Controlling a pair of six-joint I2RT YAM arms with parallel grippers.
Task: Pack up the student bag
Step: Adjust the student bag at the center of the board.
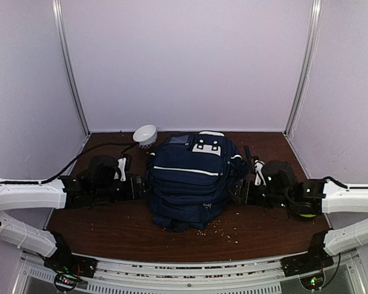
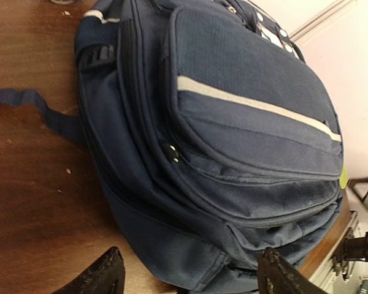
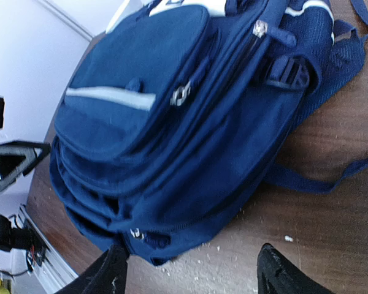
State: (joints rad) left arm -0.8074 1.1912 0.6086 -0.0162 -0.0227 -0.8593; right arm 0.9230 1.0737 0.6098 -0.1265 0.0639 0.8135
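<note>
The student bag (image 1: 193, 177), a navy backpack with white stripes, lies on the brown table with its front pocket up and its zips closed. My left gripper (image 1: 143, 184) stands open against the bag's left side. In the left wrist view its black fingers (image 2: 101, 277) straddle a lower corner of the bag (image 2: 233, 135) without pinching it. On the bag's right side my right gripper (image 1: 237, 190) is open too. In the right wrist view a corner of the bag (image 3: 172, 122) lies close to one of its fingers (image 3: 107, 272), and bare table fills the rest of the gap.
A white bowl (image 1: 145, 135) sits at the back, left of the bag. Pale crumbs (image 1: 224, 229) are scattered on the table in front of the bag. Loose blue straps trail on the wood (image 2: 24, 101) (image 3: 313, 180). White walls close in three sides.
</note>
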